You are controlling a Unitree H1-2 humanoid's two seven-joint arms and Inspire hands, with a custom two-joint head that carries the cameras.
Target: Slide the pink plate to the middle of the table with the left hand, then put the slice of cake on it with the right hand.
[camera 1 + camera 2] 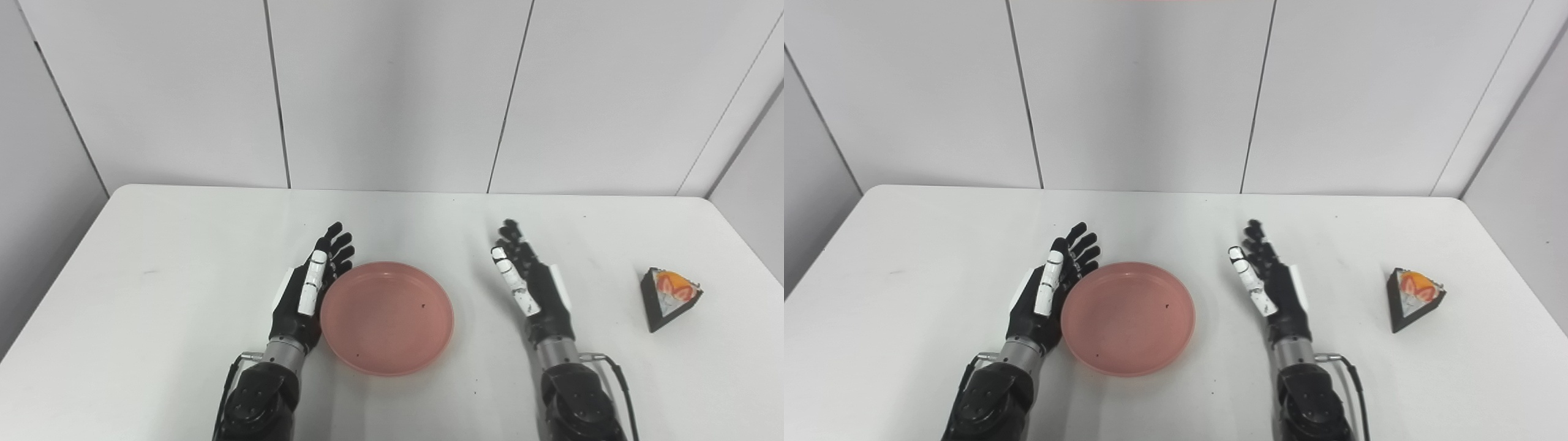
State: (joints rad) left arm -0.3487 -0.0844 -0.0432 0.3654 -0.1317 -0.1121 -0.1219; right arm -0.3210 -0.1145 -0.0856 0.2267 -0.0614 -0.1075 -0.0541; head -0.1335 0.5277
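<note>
The shallow round pink plastic plate (387, 317) sits mid-table; the left hand (309, 289), fingers spread, rests beside its left rim, so the slide looks finished. Right of the plate, the right hand (531, 283) waits empty and unclenched; next it must reach the dark-sided triangular cake slice (669, 297) farther right.

1. Plate (387, 318): plain pink with a few small dark specks.
2. Cake (669, 297): dark sides, white top with orange and red.
3. Table (153, 275): white.
4. Left robot hand (309, 294) and right robot hand (531, 288): black, white thumbs.
</note>
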